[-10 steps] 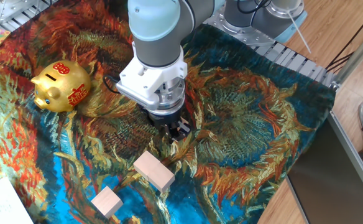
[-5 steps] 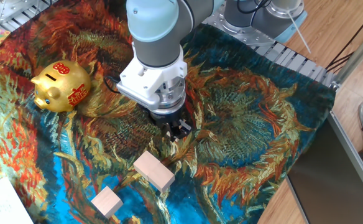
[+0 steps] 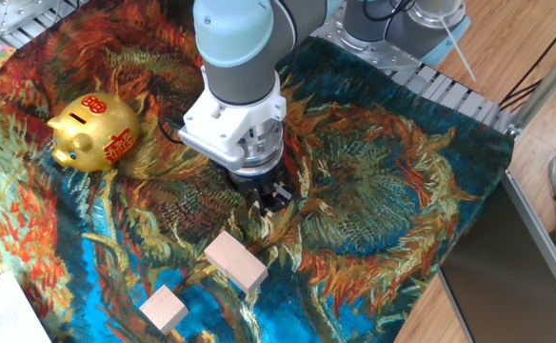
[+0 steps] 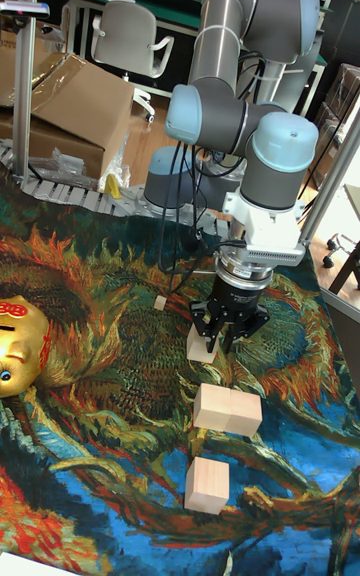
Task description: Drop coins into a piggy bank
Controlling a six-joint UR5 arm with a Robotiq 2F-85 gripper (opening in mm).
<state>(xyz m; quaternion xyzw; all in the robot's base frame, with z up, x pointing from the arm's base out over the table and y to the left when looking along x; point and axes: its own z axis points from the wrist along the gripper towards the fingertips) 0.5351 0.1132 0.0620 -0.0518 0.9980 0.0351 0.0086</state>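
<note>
The gold piggy bank [image 3: 95,131] with red markings stands at the left of the painted cloth; in the tall fixed view the piggy bank [image 4: 20,346] is cut off by the left edge. My gripper [image 3: 270,198] hangs low over the middle of the cloth, well right of the bank, pointing down. Its dark fingers [image 4: 209,334] stand a little apart, and I see nothing between them. No coins can be made out on the busy pattern. In the tall fixed view my gripper [image 4: 228,334] is just above a pale block.
Two pale wooden blocks [image 3: 235,262] [image 3: 164,309] lie in front of the gripper. Another block [image 4: 199,345] sits right by the left finger, and a tiny one [image 4: 159,303] lies farther back. A metal table edge [image 3: 454,95] borders the cloth at the right.
The arm has shifted very slightly to the left. The fingers stay in the same place and look the same.
</note>
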